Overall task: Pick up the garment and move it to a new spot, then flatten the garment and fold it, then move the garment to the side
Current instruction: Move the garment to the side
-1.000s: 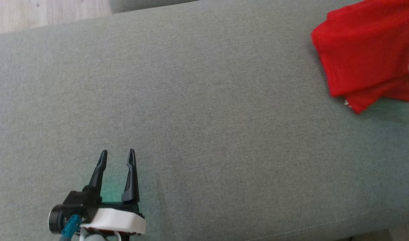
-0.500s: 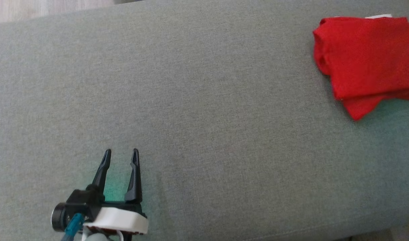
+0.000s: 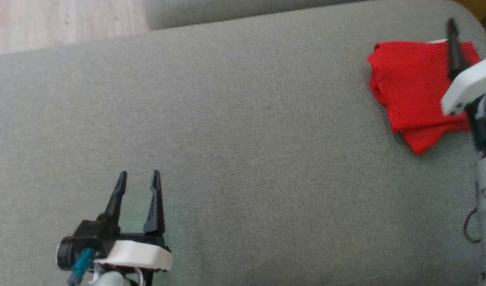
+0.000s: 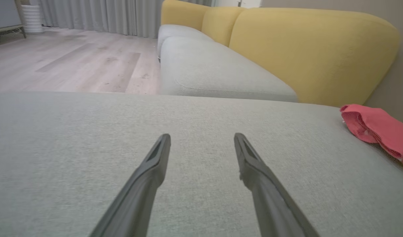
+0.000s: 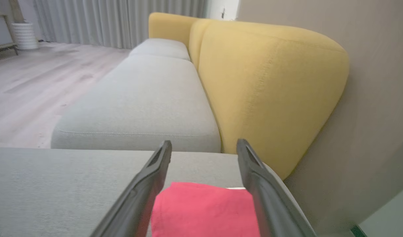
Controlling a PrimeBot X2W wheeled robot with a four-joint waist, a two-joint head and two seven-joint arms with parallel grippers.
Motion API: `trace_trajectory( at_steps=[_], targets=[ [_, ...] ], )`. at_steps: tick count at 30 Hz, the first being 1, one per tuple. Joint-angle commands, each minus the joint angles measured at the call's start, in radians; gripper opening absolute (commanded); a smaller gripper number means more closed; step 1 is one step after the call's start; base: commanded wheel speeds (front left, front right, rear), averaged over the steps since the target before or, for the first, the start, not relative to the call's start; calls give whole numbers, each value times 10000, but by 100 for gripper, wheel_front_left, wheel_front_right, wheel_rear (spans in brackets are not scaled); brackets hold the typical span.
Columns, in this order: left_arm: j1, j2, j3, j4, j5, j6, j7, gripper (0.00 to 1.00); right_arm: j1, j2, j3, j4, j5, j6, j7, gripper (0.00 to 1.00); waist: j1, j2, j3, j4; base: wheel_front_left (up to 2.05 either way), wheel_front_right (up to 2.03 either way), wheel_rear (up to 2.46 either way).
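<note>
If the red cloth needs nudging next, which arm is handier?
Right. The right gripper hangs open just over the red garment; the left gripper sits far across the grey cushion.

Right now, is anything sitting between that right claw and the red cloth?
Nothing visible does. The right gripper, open, is right at the folded red garment lying at the grey cushion's right end, with no other object between them.

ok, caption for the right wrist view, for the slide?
Open right gripper over the folded red garment on the grey cushion.
</note>
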Motion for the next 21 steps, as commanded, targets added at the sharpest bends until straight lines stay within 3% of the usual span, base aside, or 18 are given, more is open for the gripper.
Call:
trace_trajectory(
  at_steps=[1,14,21],
  targets=[
    [-391,148,540,-216,-138,77,-87,100,136,144,287,-548,99,-7,-282,100,0,0,-365,225,0,0,0],
    [826,28,1139,99,-840,249,-214,100,4081,1902,786,-2075,-114,-7,-1578,100,0,0,-1800,1278,0,0,0],
    [1257,-6,1011,203,-980,176,-190,100,5724,2091,787,-2508,255,-7,-2303,100,0,0,-2006,1491,0,0,0]
  ],
)
